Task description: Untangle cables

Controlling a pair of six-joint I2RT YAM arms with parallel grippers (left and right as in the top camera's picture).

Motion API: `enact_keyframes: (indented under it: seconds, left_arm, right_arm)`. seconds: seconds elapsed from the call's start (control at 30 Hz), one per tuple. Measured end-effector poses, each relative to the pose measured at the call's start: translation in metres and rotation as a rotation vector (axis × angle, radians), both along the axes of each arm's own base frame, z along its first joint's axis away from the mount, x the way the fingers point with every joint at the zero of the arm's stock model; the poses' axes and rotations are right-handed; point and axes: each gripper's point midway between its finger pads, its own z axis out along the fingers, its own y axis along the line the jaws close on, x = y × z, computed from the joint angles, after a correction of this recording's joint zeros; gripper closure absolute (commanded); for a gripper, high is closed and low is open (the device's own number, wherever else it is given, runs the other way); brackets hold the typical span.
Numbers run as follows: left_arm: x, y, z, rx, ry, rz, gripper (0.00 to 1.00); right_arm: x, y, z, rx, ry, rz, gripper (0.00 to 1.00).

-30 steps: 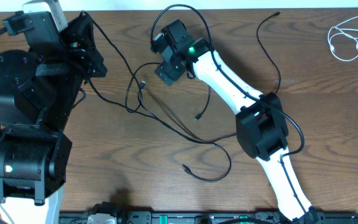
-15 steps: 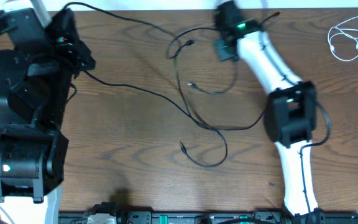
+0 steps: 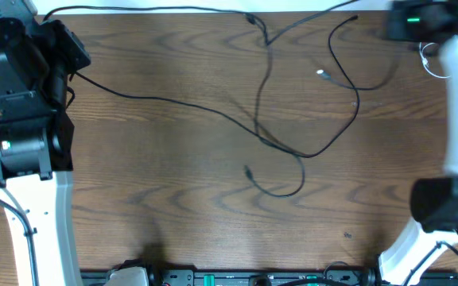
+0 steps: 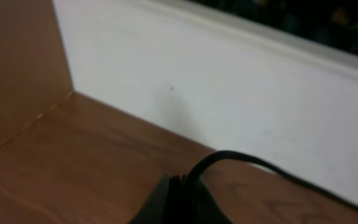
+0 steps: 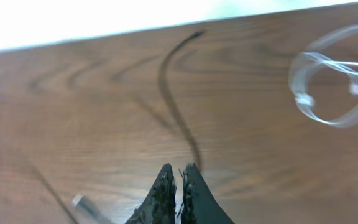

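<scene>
Presently I find my left gripper [image 4: 179,198] and right gripper [image 5: 178,172] both clenched on the black cables [image 3: 308,154] strung across the table [image 3: 133,199], and I judge that pulling outward could cinch their central crossing into a knot.

long black cables [image 3: 213,115] pulled out across upper and middle frame, crossing near top centre; loose loop with small plug end [image 3: 247,169] lower centre. white cable [image 5: 328,93] coiled, upper right, blurred.
</scene>
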Motion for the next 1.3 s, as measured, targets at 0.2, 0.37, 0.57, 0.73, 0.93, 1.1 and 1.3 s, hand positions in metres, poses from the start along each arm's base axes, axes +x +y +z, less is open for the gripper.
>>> enact_keyframes:
  seconds: [0.2,0.37,0.57,0.73,0.93,1.1,1.3]
  left_arm:
    - [0.000,0.002,-0.020,-0.012,0.076,0.005,0.93]
    - [-0.014,0.000,-0.050,-0.026,0.211,0.001,0.92]
    - [-0.035,-0.004,-0.099,-0.039,0.440,-0.016,0.93]
    - [-0.038,-0.018,-0.135,-0.045,0.597,-0.130,0.93]
    - [-0.032,-0.064,-0.139,-0.113,0.581,-0.426,0.93]
    - [-0.033,-0.090,-0.131,-0.158,0.537,-0.579,0.93]
    - [-0.021,-0.097,-0.117,-0.152,0.453,-0.627,0.92]
  right_arm:
    - [-0.023,-0.073,0.012,0.067,-0.004,-0.228,0.99]
    - [-0.032,-0.095,0.003,0.083,0.033,-0.323,0.99]
    - [-0.026,-0.102,-0.015,0.078,0.072,-0.360,0.96]
    - [-0.012,-0.086,-0.039,0.104,0.110,-0.204,0.34]
    - [-0.010,-0.018,-0.042,0.166,0.126,0.089,0.22]
    - [-0.026,0.062,-0.044,0.225,0.184,0.316,0.21]
    - [-0.047,0.149,-0.049,0.244,0.235,0.520,0.22]
